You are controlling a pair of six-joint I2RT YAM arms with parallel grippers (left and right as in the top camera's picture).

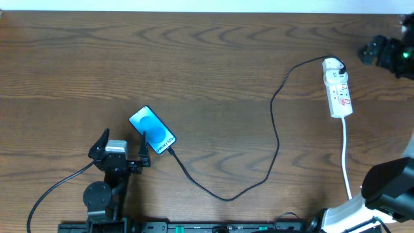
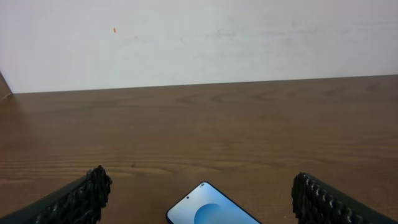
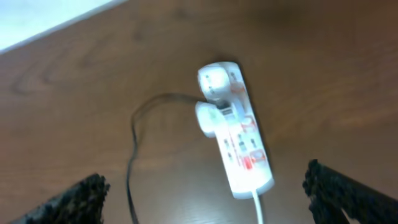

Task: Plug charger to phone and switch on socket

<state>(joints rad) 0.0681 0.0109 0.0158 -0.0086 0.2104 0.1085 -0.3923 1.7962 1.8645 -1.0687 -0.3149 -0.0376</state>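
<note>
Spread left fingers [image 2: 81,199] flank wood-grain table [image 2: 249,124], white wall [image 2: 217,37] behind.

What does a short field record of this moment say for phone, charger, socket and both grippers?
phone: flat on table, screen lit
charger: runs from phone's end to socket; seating at either end unclear
socket: on table; switch state unreadable
left gripper: open, by phone, empty
right gripper: open, above socket, empty
</note>
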